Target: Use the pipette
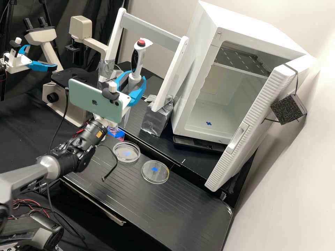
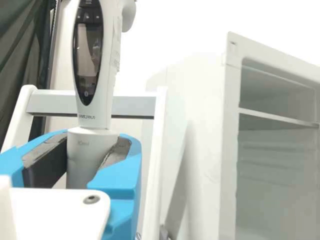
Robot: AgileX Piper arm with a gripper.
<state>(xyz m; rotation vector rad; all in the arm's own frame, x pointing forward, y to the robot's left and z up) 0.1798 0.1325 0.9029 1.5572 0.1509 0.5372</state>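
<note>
In the high view the gripper is shut on the pipette, its blue fingers on either side of the lower body. The white pipette is close to upright, its red button on top and dark display above the fingers. Its lower end passes behind the phone mount. In the wrist view the gripper has its grey pads around the pale barrel of the pipette, just below the display section. Two clear petri dishes, one left and one right, lie on the black bench. The pipette's tip is hidden.
A pink-and-blue-marked bottle stands behind the left dish. Behind are a white frame on foil-wrapped feet, a microscope and a white incubator with its door open. A green phone sits on the arm; another gripper is far left.
</note>
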